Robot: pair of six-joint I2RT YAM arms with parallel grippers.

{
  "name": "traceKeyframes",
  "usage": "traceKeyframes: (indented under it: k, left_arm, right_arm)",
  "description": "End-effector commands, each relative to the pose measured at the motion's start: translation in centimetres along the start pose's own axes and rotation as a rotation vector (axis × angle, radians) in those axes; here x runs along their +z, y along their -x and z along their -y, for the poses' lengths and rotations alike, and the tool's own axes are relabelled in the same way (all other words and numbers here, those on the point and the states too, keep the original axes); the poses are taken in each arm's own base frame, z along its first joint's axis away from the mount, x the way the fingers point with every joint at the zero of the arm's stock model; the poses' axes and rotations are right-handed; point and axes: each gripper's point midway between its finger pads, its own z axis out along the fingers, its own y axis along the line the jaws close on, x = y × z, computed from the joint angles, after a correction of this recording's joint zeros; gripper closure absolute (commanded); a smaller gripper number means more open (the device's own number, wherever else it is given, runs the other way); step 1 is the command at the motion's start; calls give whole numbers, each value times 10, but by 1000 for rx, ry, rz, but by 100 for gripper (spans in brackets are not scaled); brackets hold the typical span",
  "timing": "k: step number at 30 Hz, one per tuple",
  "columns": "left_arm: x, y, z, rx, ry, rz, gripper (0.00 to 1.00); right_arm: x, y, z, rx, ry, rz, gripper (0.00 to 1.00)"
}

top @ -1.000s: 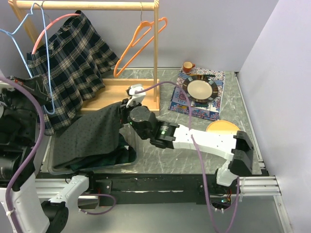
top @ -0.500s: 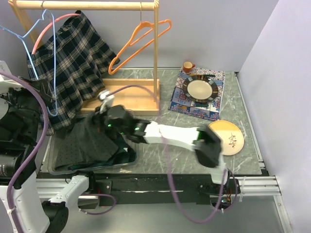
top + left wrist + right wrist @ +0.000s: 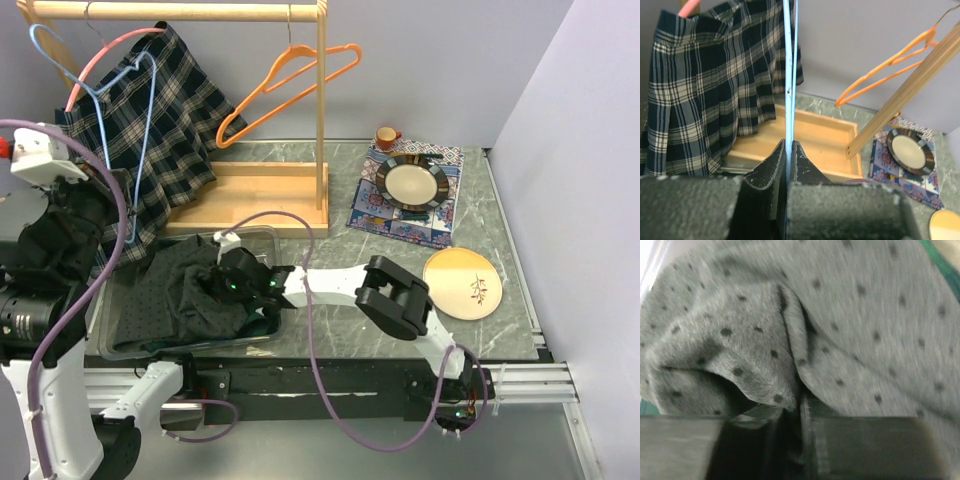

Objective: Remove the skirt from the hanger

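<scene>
My left gripper (image 3: 100, 188) is shut on the bottom wire of an empty light-blue hanger (image 3: 141, 120), its hook free of the wooden rail at the top left. In the left wrist view the wire (image 3: 789, 75) runs straight up from between my closed fingertips (image 3: 789, 146). The grey dotted skirt (image 3: 175, 290) lies bunched in the clear bin (image 3: 262, 237) at the front left. My right gripper (image 3: 232, 281) is low in the bin, starting to open on a fold of that skirt (image 3: 865, 330), its fingertips (image 3: 792, 407) buried in cloth.
A plaid skirt (image 3: 165, 115) hangs on a pink hanger (image 3: 100, 52) behind the blue one. An orange hanger (image 3: 290, 85) hangs on the wooden rack (image 3: 322, 110). A rimmed plate (image 3: 412, 183) on a placemat, a small cup (image 3: 386, 136) and a yellow plate (image 3: 465, 283) lie right.
My right arm swung left and down, carrying the grey skirt into the bin. The blue hanger has come down a little and swung right, now bare, with my left gripper still on it.
</scene>
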Motion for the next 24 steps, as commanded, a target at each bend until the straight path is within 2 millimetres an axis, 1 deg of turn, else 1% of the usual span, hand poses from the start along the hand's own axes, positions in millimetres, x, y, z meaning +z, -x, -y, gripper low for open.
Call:
traceKeyframes:
  k: [1, 2, 3, 4, 5, 6, 7, 8, 9, 10, 11, 12, 13, 14, 15, 16, 17, 18, 19, 21, 22, 23, 24]
  left_arm:
    - [-4, 9, 2, 18, -13, 35, 99]
    - [-3, 7, 1, 22, -11, 27, 99]
    - [-3, 5, 1, 27, -11, 23, 99]
    - [-2, 5, 0, 31, -9, 22, 99]
    - [0, 0, -1, 35, -8, 12, 99]
    - [0, 0, 1, 38, -20, 20, 99]
    - [0, -1, 1, 47, -24, 19, 99]
    - [1, -4, 0, 52, -22, 10, 99]
    - [2, -6, -1, 58, -15, -2, 99]
    - [6, -9, -1, 70, -17, -20, 99]
    - [6, -9, 0, 75, -22, -24, 99]
    - [7, -13, 0, 82, -23, -45, 99]
    - [10, -15, 3, 87, -40, -60, 99]
    - [11, -16, 4, 88, -47, -65, 99]
    - [13, -17, 5, 93, -51, -70, 99]
    - [16, -16, 6, 100, -57, -62, 99]
    - [19, -18, 5, 108, -55, -66, 99]
    - [25, -19, 4, 130, -52, -74, 99]
    - [29, -18, 6, 139, -60, -69, 99]
    - [37, -14, 14, 147, -93, -65, 99]
    - [44, -12, 16, 134, -99, -64, 99]
    - [49, -7, 26, 124, -143, -39, 99]
    - [53, -7, 34, 104, -183, -37, 99]
  right_arm:
    - [-38, -8, 0, -31, -10, -22, 68]
    - [-45, 4, -9, -32, 11, -11, 65]
    - [-50, 3, -7, -33, 6, -37, 59]
    - [-53, 6, -10, -30, 15, -46, 56]
    - [-61, 12, -17, -30, 35, -43, 52]
    - [-65, 14, -18, -41, 37, -42, 47]
    - [-70, 17, -19, -43, 41, -35, 43]
    - [-80, 19, -26, -48, 72, -36, 40]
    - [-85, 22, -31, -56, 98, -36, 31]
    - [-90, 26, -34, -62, 106, -29, 26]
    - [-99, 37, -42, -65, 126, -5, 21]
    - [-105, 38, -43, -71, 123, -15, 13]
    - [-110, 43, -44, -76, 121, -9, 9]
    - [-121, 57, -50, -77, 129, 20, 4]
    - [-127, 61, -48, -83, 110, 28, 0]
    - [-133, 67, -50, -88, 106, 43, 0]
    - [-146, 77, -53, -95, 109, 61, 0]
    - [-154, 82, -55, -98, 115, 72, 0]
    - [-168, 96, -57, -99, 109, 114, 0]
    - [-184, 103, -60, -107, 121, 132, 0]
    - [-202, 113, -68, -105, 148, 164, 0]
    - [-210, 114, -68, -96, 156, 168, 0]
    - [-220, 118, -73, -93, 171, 178, 0]
